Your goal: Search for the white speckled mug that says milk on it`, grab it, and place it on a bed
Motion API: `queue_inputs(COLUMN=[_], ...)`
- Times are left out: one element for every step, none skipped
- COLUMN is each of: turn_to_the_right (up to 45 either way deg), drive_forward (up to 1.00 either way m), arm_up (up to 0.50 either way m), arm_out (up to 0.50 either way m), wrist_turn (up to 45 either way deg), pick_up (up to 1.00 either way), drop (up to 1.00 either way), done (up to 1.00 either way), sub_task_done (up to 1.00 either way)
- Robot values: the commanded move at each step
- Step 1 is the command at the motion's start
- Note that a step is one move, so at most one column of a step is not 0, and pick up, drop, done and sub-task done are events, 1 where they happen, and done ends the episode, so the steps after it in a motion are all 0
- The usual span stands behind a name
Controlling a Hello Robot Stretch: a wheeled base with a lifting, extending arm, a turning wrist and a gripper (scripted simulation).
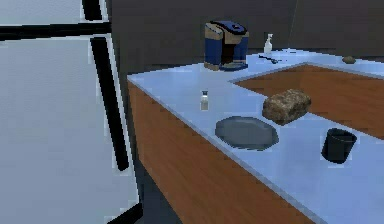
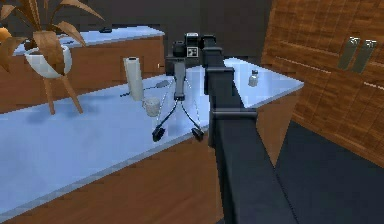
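A small pale cup [image 2: 152, 105], possibly the mug, stands on the light blue countertop [image 2: 90, 150] in the arm side view. My arm's dark bar [image 2: 235, 150] rises from the bottom edge. The gripper [image 2: 177, 133] hangs left of its white marker squares, its thin fingers [image 2: 160, 130] spread down over the counter just right of the cup. I cannot tell whether the gripper touches the cup or holds anything. The forward view has a dark cup [image 1: 339, 145] near the counter's right end.
A paper towel roll [image 2: 133, 76], a potted plant [image 2: 45, 55] and a small shaker [image 2: 254, 77] share the counter; wooden cabinets [image 2: 330, 70] stand right. Ahead: a white fridge [image 1: 55, 120], coffee machine [image 1: 226, 45], grey plate [image 1: 246, 131], bread loaf [image 1: 286, 106], small bottle [image 1: 204, 101].
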Motion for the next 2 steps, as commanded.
queue_inputs(turn_to_the_right=[0.0,0.0], drive_forward=[0.0,0.0], arm_up=[0.0,0.0], arm_out=[0.0,0.0], wrist_turn=[45.0,45.0], pick_up=[0.0,0.0], drop=[0.0,0.0], done=[0.0,0.0], sub_task_done=[0.0,0.0])
